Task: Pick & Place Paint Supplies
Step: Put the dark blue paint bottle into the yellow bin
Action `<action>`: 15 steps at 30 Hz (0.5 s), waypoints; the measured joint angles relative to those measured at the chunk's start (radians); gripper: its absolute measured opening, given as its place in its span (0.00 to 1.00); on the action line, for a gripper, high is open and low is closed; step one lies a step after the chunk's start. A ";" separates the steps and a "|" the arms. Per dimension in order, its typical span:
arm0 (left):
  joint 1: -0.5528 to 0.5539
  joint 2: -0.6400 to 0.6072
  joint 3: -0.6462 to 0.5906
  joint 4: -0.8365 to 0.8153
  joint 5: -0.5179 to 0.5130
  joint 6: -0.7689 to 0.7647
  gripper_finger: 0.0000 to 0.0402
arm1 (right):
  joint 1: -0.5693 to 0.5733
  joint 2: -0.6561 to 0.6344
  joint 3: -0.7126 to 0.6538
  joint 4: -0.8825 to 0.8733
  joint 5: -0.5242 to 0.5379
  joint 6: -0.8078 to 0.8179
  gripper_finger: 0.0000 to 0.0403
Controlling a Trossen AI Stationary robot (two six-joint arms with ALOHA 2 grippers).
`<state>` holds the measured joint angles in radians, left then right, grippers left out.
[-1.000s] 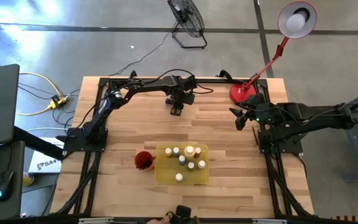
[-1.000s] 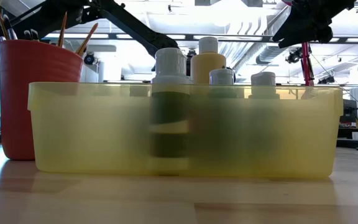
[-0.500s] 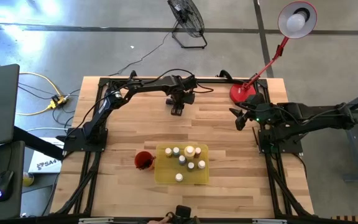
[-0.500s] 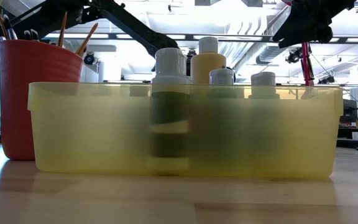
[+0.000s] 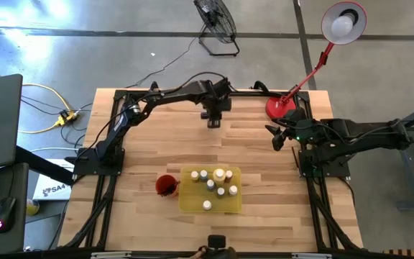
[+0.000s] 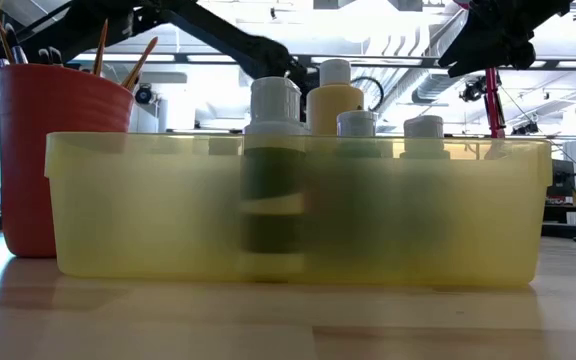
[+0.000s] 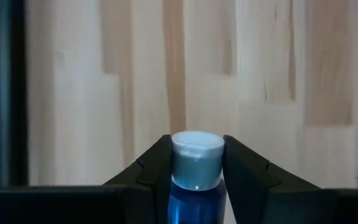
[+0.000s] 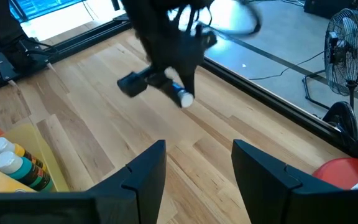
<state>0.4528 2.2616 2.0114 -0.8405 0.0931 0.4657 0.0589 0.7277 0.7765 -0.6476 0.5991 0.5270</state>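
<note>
A yellow tray (image 6: 148, 210) stands on the worktop (image 6: 288, 320) with pale-capped paint bottles (image 6: 274, 110) inside; beside it, a red cup (image 6: 53, 150) holds paintbrushes (image 6: 138, 62).

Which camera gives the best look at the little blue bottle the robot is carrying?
The left wrist view: the blue bottle shows up close there, clamped between the left gripper's fingers. The right wrist view shows it small; the high view hides it.

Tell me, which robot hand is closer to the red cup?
Left. The left hand hangs up-table of the red cup, holding a blue bottle; the right hand waits farther off at the table's right edge.
</note>
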 joint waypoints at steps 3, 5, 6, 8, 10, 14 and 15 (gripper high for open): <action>0.019 0.000 0.068 -0.017 0.064 -0.097 0.28 | 0.000 0.000 0.000 0.000 0.000 0.002 0.43; 0.036 0.000 0.123 -0.039 0.140 -0.172 0.29 | 0.000 0.000 0.000 0.000 0.000 0.003 0.43; 0.045 -0.003 0.155 -0.056 0.189 -0.185 0.29 | 0.000 0.000 0.000 0.000 0.000 0.003 0.43; 0.066 -0.016 0.207 -0.082 0.275 -0.190 0.29 | 0.000 0.000 0.000 0.000 0.000 0.008 0.43; 0.084 -0.043 0.248 -0.095 0.338 -0.189 0.29 | 0.000 0.000 0.000 0.000 0.000 0.032 0.43; 0.126 -0.115 0.258 -0.119 0.421 -0.190 0.29 | 0.000 0.001 0.000 0.001 0.002 0.066 0.43; 0.133 -0.133 0.258 -0.139 0.430 -0.190 0.29 | 0.000 0.000 0.000 0.001 0.003 0.075 0.43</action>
<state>0.5854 2.1282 2.2695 -0.9795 0.5228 0.2760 0.0586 0.7280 0.7765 -0.6468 0.6024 0.6022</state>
